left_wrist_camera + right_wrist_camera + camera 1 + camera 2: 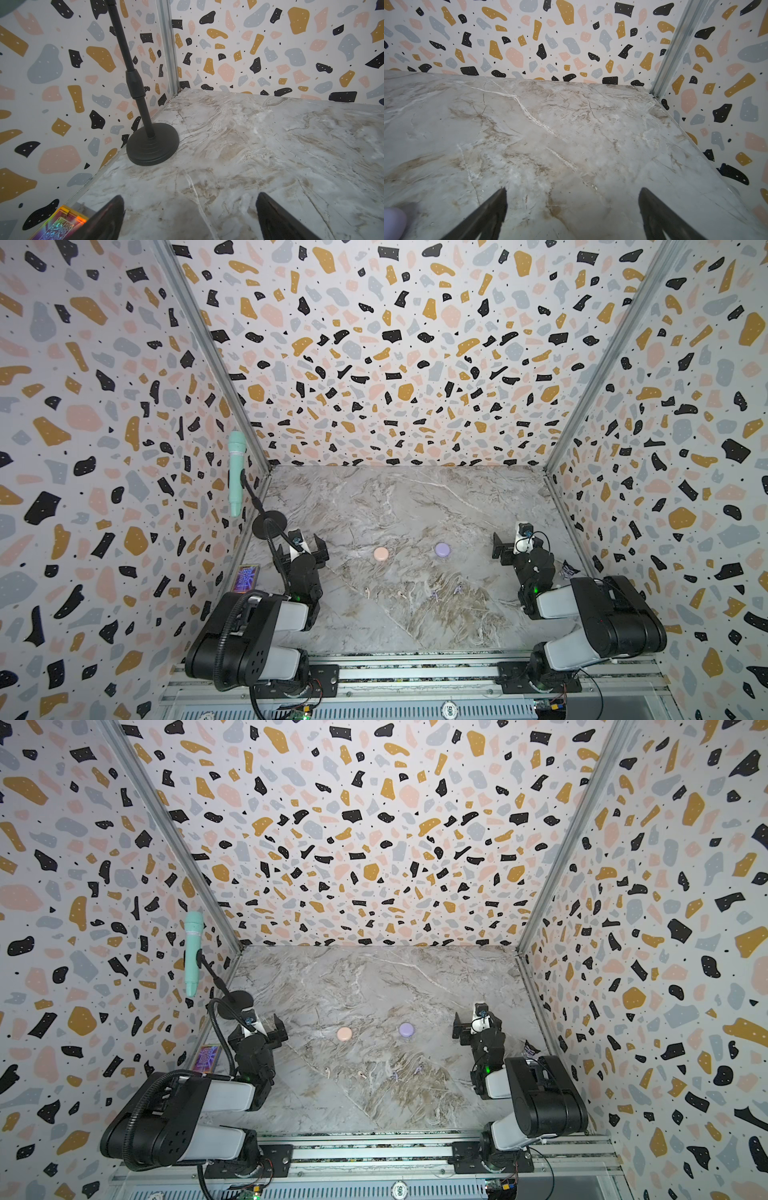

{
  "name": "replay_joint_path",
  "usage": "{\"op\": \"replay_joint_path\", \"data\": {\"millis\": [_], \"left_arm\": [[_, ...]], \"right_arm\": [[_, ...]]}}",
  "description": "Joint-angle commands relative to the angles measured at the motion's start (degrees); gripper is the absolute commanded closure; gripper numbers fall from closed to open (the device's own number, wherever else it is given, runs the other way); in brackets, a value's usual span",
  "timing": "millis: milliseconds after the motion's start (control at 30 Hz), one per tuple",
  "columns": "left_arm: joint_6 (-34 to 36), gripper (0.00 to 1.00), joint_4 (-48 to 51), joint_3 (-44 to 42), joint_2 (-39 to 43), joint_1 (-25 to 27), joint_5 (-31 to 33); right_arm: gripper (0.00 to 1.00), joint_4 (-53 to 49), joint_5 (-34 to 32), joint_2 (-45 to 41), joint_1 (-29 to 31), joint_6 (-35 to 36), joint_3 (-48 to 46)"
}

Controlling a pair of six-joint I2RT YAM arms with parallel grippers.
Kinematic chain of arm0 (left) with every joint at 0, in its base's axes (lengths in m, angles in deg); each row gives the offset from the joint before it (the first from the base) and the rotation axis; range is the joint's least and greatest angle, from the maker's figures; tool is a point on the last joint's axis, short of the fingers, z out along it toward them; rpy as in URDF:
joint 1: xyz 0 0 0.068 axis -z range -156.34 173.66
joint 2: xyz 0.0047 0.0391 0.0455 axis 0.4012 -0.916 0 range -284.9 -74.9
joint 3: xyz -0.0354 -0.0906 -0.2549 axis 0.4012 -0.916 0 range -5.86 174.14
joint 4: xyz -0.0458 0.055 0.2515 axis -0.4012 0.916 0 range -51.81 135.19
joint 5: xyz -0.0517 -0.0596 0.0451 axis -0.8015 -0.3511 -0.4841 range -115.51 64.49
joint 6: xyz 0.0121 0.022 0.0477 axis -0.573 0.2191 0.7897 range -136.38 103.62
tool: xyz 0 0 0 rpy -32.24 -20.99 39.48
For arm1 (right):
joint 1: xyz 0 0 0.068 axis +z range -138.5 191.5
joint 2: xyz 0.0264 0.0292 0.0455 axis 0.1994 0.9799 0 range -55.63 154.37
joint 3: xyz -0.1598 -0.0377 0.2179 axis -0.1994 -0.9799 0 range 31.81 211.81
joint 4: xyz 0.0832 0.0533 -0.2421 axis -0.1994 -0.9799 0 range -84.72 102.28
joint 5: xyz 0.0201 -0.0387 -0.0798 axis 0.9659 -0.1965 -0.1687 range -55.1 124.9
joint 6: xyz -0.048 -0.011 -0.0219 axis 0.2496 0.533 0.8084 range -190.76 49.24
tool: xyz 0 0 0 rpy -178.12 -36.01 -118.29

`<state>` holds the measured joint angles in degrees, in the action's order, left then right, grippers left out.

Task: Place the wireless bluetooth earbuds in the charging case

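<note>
Left arm (249,635) and right arm (602,614): folded at the desk's near edge, closest in both top views.

Card box (247,578): iridescent, on the desk (415,506) against the left wall.

Mic (237,472): teal, raised on a black stand (269,524); the stand's round base sits beside the left wall.

Left tool (307,543): released, jaws wide, nothing between them, near the stand base. Its wrist view shows the tips (190,196) over bare marble.

Pale bud (366,591): loose on the desk, nearer the arms than either case.

Pink case (380,553): round puck, mid-desk.

Second pale bud (401,594): loose, apart from the first pale bud.

Lavender bud (434,595): loose, right of the pale pair.

Lavender case (442,549): round puck, right of the pink case and apart from it.

Second lavender bud (458,589): loose, near the first lavender bud. All four buds lie outside the cases.

Right tool (509,541): released, empty, well right of the lavender case; its wrist view (572,190) shows only marble between the tips.
</note>
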<state>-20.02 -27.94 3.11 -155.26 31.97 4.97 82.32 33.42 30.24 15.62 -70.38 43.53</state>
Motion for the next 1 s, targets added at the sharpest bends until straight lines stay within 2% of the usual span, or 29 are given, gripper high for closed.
{"op": "replay_joint_path", "data": {"millis": [0, 633, 667, 700, 733, 800, 833, 867, 900, 933, 967], "left_arm": [[0.2, 0.0, -3.6, -0.3, 0.8, -0.2, 0.2], [0.2, 0.0, -3.6, -0.4, 0.9, -0.2, 0.2], [0.2, 0.0, -4.2, -0.6, 1.0, -0.2, 0.6], [0.7, 0.0, -3.7, 0.1, 1.9, -0.1, 1.2], [0.9, 0.0, 2.8, 2.5, 4.7, 0.3, 1.5], [-1.1, 0.0, 19.1, 9.3, 9.7, 0.4, 4.7], [-5.3, 0.0, 24.2, 12.3, 11.7, 0.4, 8.2], [-9.2, 0.0, 28.4, 14.9, 13.5, 0.4, 10.0], [-9.8, 0.0, 31.5, 17.2, 15.1, 0.4, 8.5], [-9.6, 0.0, 34.1, 19.6, 16.8, 0.4, 4.9], [-10.1, 0.0, 36.4, 21.8, 18.4, 0.3, 0.8]], "right_arm": [[0.01, -0.3, 0.3, -0.6, -0.2, 0.5, 0.9], [0.01, 0.0, 0.2, -0.8, -0.1, 0.5, 0.6], [0.01, 1.1, -2.0, -1.8, 0.1, -0.3, 0.2], [0.01, -1.8, -6.4, -4.9, 0.9, -0.9, 0.1], [0.01, -4.6, -10.2, -8.8, 1.8, -1.2, 0.2], [0.01, -11.0, -13.1, -15.2, 3.3, -0.6, 1.6], [0.01, -11.8, -16.9, -18.1, 4.8, -2.7, 2.1], [0.01, -14.9, -23.6, -21.1, 6.4, -7.7, 3.5], [0.01, -20.9, -29.4, -23.7, 7.3, -13.7, 5.9], [0.01, -32.1, -34.2, -27.1, 7.5, -22.8, 10.1], [0.01, -45.2, -35.8, -29.5, 6.7, -31.9, 14.9]]}}
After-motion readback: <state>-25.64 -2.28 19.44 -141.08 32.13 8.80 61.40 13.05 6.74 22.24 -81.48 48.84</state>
